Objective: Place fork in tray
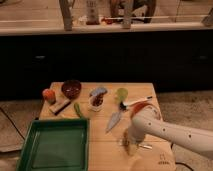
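The green tray [31, 146] lies at the front left of the wooden table, with nothing in it. My gripper [128, 145] hangs from the white arm [165, 131] low over the table's front right part, right of the tray. A small slim silvery piece, apparently the fork [145, 146], lies on the table just right of the gripper. Whether the gripper touches it does not show.
A grey-blue blade-shaped piece [114, 120] lies mid-table beside the arm. Behind are a white-handled utensil [136, 101], a green cup [121, 93], a small cup with red contents [96, 102], a dark red bowl [71, 89], an orange fruit [48, 95], a block [60, 105] and a green pepper [78, 110].
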